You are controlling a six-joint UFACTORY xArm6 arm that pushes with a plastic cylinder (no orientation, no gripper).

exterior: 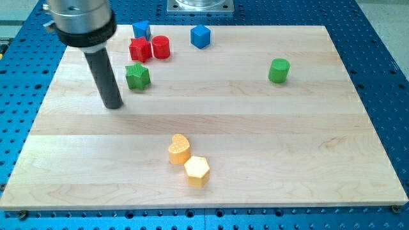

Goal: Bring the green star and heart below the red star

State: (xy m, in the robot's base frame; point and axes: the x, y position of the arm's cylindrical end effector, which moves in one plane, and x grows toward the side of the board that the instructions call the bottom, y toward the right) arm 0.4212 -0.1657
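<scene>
1. No jaws on this rig, only my tip [114,105], just left of the green star [137,76].
2. Green star sits directly below the red star [140,49]; looks placed.
3. Yellow heart [179,149] lies well apart at bottom centre, touching the yellow hexagon [197,170].
4. Next: get below-right of the heart, push it up-left.

1. Bright, even overhead light; the wooden board [211,134] reads pale with no hard glare.
2. Shadows are short and soft, hugging block bases, e.g. under the green cylinder [278,70] and the yellow heart [179,149].
3. The rod throws a faint shadow around my tip [114,105] (barely darker than the wood).
4. Focus is sharp across the board; block edges are crisp.
5. The blue perforated table [383,76] shows mild sheen; board edges converge toward the view's top.
</scene>
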